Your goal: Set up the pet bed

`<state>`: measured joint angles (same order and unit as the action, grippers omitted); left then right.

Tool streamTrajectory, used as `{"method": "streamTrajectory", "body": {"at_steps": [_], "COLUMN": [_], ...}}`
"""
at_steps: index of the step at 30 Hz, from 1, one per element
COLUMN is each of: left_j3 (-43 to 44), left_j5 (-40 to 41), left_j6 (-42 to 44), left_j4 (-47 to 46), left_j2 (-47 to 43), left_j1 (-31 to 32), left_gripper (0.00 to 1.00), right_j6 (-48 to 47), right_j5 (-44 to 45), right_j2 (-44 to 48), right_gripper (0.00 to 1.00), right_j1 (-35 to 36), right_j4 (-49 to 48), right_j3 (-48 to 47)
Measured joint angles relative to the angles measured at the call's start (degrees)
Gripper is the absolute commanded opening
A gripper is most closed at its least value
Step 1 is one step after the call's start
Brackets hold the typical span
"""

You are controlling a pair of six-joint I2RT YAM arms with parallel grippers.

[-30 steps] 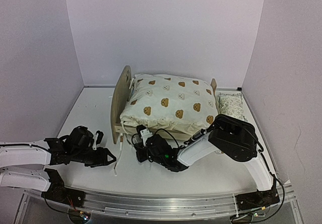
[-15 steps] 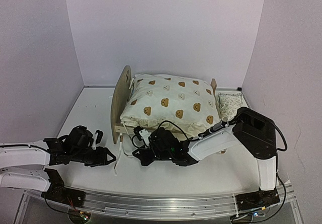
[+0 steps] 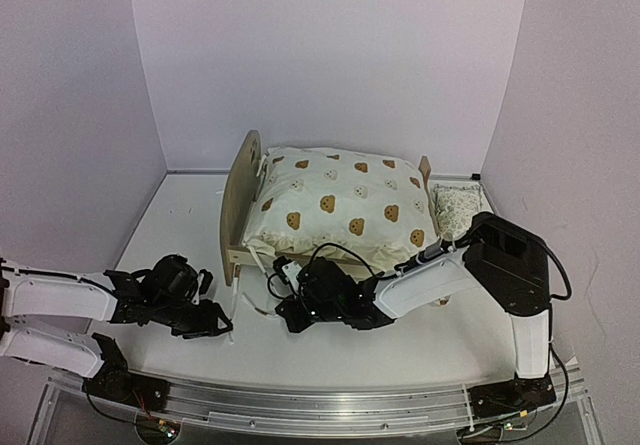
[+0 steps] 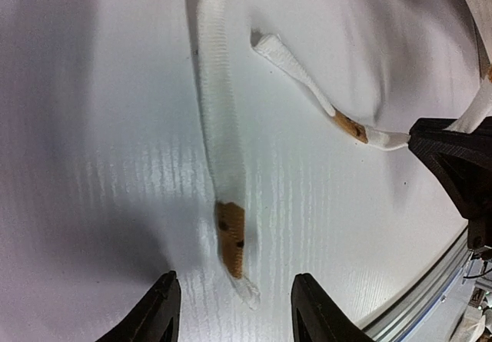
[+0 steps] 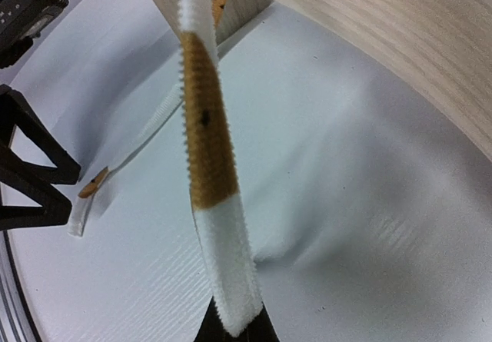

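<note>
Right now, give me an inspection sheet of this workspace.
Surface: white table, one loose tie lying flat on it.
Job's things: pet bed upright, bear-print quilt covering it.
Clutter: green-patterned pillow beside the footboard.
Tools: left tool open over the loose tie's end; right tool shut on a quilt tie.
Cables: black loops on the right arm.
Surroundings: plain walls, metal rail at the near edge.
</note>
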<state>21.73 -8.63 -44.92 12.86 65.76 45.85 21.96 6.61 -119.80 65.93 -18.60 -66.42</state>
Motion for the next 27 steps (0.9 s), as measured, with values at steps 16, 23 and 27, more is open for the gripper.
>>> {"method": "streamTrajectory", "body": {"at_steps": [16, 23, 27], "left_j3": [6.95, 8.6, 8.62], "left_j5": [11.17, 14.9, 14.19], "left_j6": [-3.34, -4.68, -4.33], "left_j4": [2.77, 2.79, 4.58], "left_j2": [10.01, 12.75, 10.77], "left_j1": [7.85, 9.7, 9.96], "left_gripper": [0.13, 0.0, 0.0], "right_j6": [0.42, 0.62, 0.95], "right_j5": [1.29, 1.01, 0.25], "right_j2": [1.98, 2.24, 2.24], "right_gripper": [0.0, 0.0, 0.0], "right_j1": [0.0, 0.0, 0.0], "right_j4": [2.04, 2.27, 2.75], "right_j3": [0.97, 1.1, 0.89]}}
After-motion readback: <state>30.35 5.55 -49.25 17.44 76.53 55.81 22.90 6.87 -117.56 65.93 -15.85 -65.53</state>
